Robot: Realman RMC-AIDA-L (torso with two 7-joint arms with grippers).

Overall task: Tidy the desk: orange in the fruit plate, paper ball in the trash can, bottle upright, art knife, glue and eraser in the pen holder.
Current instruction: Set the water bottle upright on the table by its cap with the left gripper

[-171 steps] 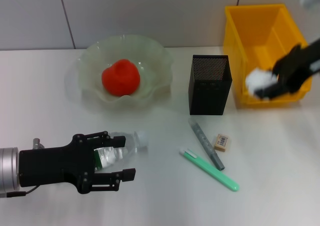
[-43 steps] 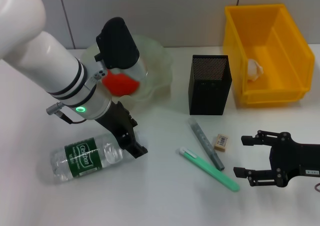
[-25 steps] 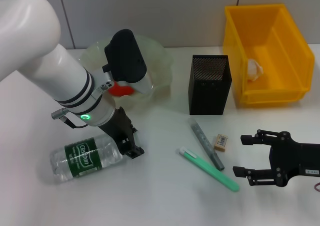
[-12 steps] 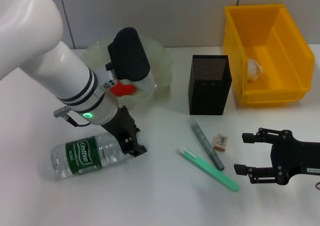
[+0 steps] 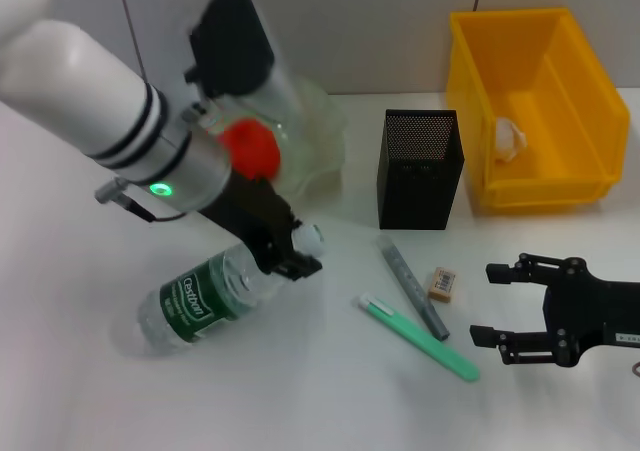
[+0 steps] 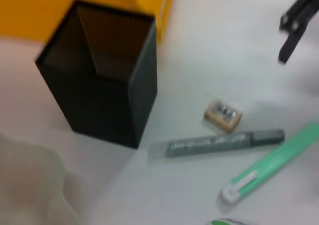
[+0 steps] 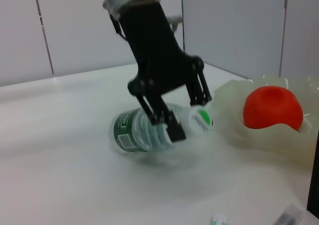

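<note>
our left gripper [image 5: 290, 254] clamps the bottle [image 5: 215, 296]'s neck, tilted.
right gripper [image 5: 500, 303] sits wide open near the eraser [image 5: 444, 283].

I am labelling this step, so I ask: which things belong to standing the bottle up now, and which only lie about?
In use: left gripper, shut on the tilted bottle near its cap; desk.

Lying about: eraser, green knife, grey glue, pen holder, orange in plate, paper ball in trash can, open right gripper.
</note>
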